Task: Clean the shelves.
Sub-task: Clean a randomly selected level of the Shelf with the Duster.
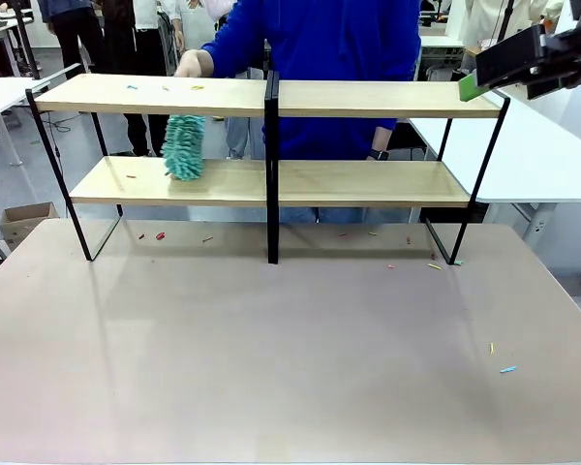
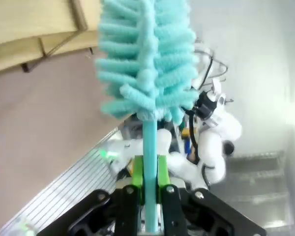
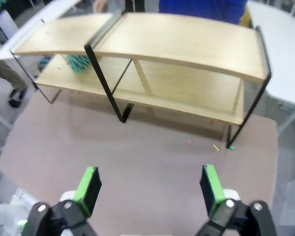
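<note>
Standing on the beige table (image 1: 271, 368), the shelves (image 1: 368, 99) fill the middle of the front view, with a person in blue behind them. The person's hand (image 1: 194, 64) rests at the top left board; a teal duster (image 1: 184, 147) hangs below it onto the lower board, and the board hides whether the hand holds it. The right gripper (image 1: 479, 82) hovers at the top board's right end, cut off by the frame. In the left wrist view, the left gripper (image 2: 148, 182) points slantwise down, jaws pinching the handle of a second duster (image 2: 145, 59); the shelves (image 2: 29, 24) sit blurred at upper left. In the right wrist view, the right gripper (image 3: 150, 184) looks down on the shelves (image 3: 187, 44), jaws spread wide, empty.
</note>
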### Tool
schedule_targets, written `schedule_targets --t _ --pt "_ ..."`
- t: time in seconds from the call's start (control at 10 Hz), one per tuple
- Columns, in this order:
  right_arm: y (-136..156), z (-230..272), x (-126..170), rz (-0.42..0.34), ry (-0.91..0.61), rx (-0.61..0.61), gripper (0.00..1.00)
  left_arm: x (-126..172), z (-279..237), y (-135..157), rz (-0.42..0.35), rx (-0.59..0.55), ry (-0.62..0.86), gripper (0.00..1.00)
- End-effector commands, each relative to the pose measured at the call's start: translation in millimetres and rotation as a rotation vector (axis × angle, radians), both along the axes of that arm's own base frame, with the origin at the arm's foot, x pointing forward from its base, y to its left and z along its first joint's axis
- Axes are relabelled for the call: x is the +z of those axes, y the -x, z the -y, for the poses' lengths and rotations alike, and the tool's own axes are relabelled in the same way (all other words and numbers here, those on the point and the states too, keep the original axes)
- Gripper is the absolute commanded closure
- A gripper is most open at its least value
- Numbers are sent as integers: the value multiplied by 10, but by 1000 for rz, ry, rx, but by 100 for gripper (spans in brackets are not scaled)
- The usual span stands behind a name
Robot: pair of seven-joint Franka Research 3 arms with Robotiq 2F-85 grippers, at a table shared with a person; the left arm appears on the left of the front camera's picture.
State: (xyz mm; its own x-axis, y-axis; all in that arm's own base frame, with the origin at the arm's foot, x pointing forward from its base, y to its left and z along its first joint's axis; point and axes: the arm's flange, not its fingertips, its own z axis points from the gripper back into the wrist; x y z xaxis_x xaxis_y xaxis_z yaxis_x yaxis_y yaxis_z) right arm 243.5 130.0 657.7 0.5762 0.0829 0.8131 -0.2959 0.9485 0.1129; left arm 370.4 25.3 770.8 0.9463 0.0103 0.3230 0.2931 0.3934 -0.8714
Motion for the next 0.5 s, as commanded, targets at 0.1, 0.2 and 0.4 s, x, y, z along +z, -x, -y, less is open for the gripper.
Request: schedule_targets --t 0.1,0.2,0.4 --pt "-4 2 5 1 -6 1 0 -831 -849 690 66 372 192 87" --pt "-4 2 5 1 -6 1 0 -1051 -1003 758 55 452 206 87" --pt "-4 2 5 1 -6 1 0 -1269 -1305 696 -54 708 440 87"
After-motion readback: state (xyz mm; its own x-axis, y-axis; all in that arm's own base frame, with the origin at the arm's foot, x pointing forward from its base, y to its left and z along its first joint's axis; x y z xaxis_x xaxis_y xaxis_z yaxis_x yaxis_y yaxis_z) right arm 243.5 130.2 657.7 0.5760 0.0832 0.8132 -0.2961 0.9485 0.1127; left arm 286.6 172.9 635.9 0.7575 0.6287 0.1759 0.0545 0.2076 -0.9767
